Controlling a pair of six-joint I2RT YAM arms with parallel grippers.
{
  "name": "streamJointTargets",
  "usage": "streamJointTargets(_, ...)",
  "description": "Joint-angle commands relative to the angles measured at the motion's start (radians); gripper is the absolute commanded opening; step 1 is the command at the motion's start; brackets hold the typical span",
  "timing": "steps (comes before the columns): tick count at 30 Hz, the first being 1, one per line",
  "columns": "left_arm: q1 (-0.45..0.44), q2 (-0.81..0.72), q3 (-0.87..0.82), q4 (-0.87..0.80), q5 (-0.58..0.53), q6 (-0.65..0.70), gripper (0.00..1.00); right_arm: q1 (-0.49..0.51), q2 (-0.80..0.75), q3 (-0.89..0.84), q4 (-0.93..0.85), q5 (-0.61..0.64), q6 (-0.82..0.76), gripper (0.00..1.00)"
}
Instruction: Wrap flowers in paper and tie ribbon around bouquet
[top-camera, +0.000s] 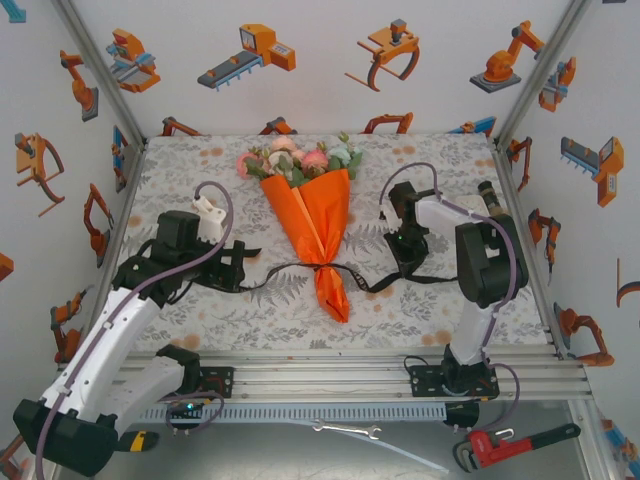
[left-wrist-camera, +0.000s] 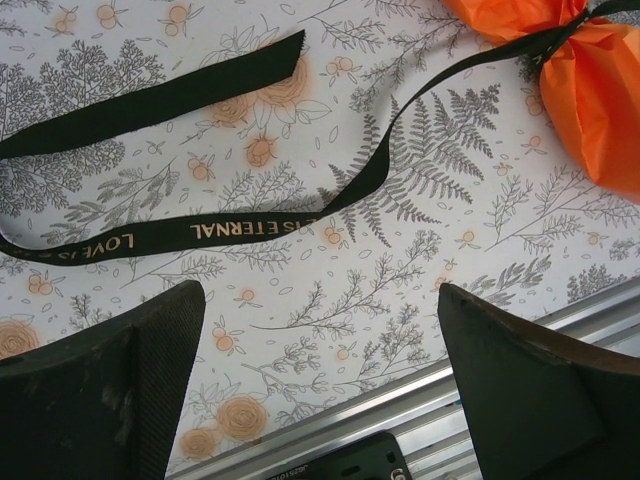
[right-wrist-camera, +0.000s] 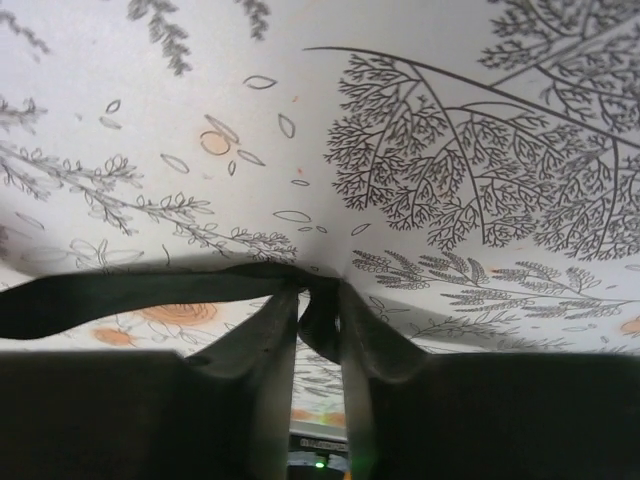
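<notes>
The bouquet (top-camera: 318, 222) lies in the middle of the table, a cone of orange paper (top-camera: 325, 285) with the flowers (top-camera: 298, 160) at its far end. The black ribbon (top-camera: 275, 270) crosses the cone's narrow neck and trails to both sides. My left gripper (top-camera: 233, 268) hovers open over the cloth, close to the ribbon's left tail (left-wrist-camera: 250, 227), which carries gold lettering; the paper (left-wrist-camera: 600, 90) is at upper right. My right gripper (right-wrist-camera: 318, 292) is down on the cloth with its fingers (right-wrist-camera: 255, 350) pinched on a fold of the ribbon (right-wrist-camera: 120, 295), and the cloth puckers there.
An aluminium rail (top-camera: 380, 365) runs along the table's near edge, also seen as the rail (left-wrist-camera: 400, 410) just below my left fingers. A red pipe wrench (top-camera: 510, 443) and a spanner (top-camera: 345, 429) lie in front of it. Patterned walls close in the left, right and back.
</notes>
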Motion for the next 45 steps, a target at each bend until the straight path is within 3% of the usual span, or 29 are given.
streamJointTargets(1, -0.004, 0.004, -0.019, 0.045, -0.014, -0.103, 0.9, -0.001, -0.061, -0.021, 0.027, -0.037, -0.007, 0.09)
streamJointTargets(4, -0.002, 0.017, -0.048, 0.12, -0.019, -0.188, 0.92, -0.001, -0.175, -0.046, 0.075, -0.119, 0.023, 0.0)
streamJointTargets(7, -0.001, 0.072, -0.057, 0.148, -0.056, -0.222, 0.94, -0.002, -0.322, -0.1, 0.155, -0.173, 0.092, 0.0)
streamJointTargets(11, -0.022, 0.247, -0.003, 0.091, -0.129, -0.142, 0.87, -0.005, -0.515, -0.212, 0.317, -0.131, 0.247, 0.0)
streamJointTargets(14, -0.086, 0.397, 0.059, 0.042, -0.259, -0.048, 0.83, -0.012, -0.583, -0.247, 0.364, -0.1, 0.305, 0.0)
streamJointTargets(20, -0.148, 0.625, 0.099, 0.038, -0.341, 0.065, 0.79, -0.02, -0.577, -0.24, 0.37, -0.089, 0.306, 0.0)
streamJointTargets(25, -0.154, 0.727, 0.12, 0.02, -0.314, 0.129, 0.73, -0.022, -0.569, -0.236, 0.385, -0.117, 0.305, 0.0)
streamJointTargets(33, -0.151, 0.745, 0.117, 0.026, -0.189, 0.213, 0.71, -0.023, -0.552, -0.224, 0.381, -0.147, 0.296, 0.0)
streamJointTargets(38, -0.129, 0.788, 0.135, -0.011, -0.204, 0.218, 0.68, -0.024, -0.552, -0.215, 0.379, -0.16, 0.293, 0.0)
streamJointTargets(42, -0.128, 0.827, 0.138, -0.037, -0.174, 0.201, 0.61, -0.023, -0.55, -0.2, 0.365, -0.158, 0.286, 0.0)
streamJointTargets(45, -0.134, 0.835, 0.127, -0.033, -0.18, 0.183, 0.49, -0.023, -0.552, -0.194, 0.359, -0.161, 0.281, 0.0)
